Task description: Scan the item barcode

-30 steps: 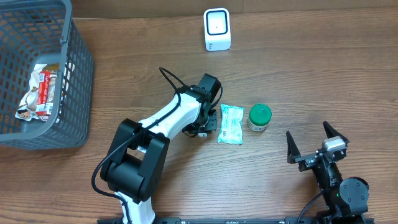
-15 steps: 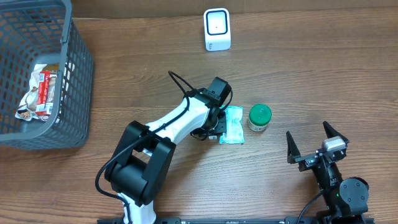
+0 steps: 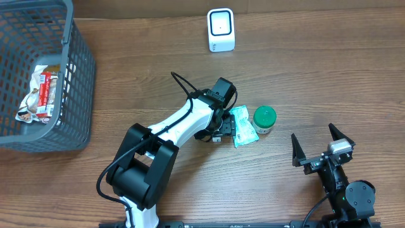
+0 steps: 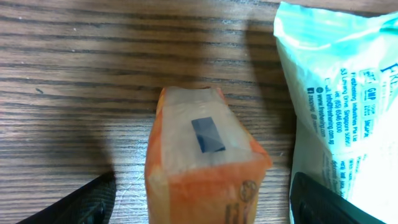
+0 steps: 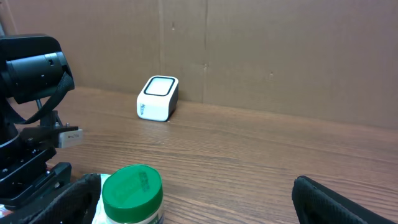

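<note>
Left tool [image 3: 224, 130] released, fingers spread beside pale green plastic pouch [image 3: 243, 125] on wooden bench [image 3: 316, 76]; right tool [image 3: 316, 144] released

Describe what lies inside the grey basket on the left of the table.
Inside the basket lies one crumpled red-and-white packet. The basket's left part runs out of frame, so anything there is unseen.

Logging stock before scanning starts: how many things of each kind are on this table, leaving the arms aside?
White scanner: 1
Grey basket: 1
Soft packets: 2 (teal pouch, snack packet in the basket)
Green-lidded jar: 1
Orange block: 1
Total: 6
</note>
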Controlling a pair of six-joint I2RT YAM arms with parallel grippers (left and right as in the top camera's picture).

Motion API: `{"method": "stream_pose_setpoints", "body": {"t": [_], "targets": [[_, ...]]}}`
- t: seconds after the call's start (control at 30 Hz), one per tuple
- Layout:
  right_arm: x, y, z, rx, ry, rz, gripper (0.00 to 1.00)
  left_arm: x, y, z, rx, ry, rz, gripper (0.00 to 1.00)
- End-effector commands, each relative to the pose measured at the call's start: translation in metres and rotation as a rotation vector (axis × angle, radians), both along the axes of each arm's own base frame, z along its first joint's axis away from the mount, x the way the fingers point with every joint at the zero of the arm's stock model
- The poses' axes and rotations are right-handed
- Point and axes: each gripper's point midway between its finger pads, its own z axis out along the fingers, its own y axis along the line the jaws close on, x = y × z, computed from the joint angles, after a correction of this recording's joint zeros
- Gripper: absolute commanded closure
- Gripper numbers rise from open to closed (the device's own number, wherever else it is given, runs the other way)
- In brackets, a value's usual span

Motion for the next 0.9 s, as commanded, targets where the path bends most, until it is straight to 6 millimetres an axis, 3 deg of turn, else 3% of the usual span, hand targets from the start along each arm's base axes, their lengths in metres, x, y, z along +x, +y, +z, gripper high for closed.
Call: {"method": "stream_pose_setpoints", "body": {"t": [0.0,0.43,0.87], "targets": [[0.0,0.0,-0.002,-0.001,-0.002,0.002,0.0,0.006,0.0,0.009,0.011,-0.017,0.0,0.18],[0.0,0.0,-0.002,-0.001,-0.002,0.002,0.0,0.04,0.001,0.065,0.06,-0.113,-0.007,0.15],[0.0,0.0,-0.002,-0.001,-0.002,0.002,0.0,0.079,0.012,0.148,0.058,-0.231,-0.028,0.15]]}}
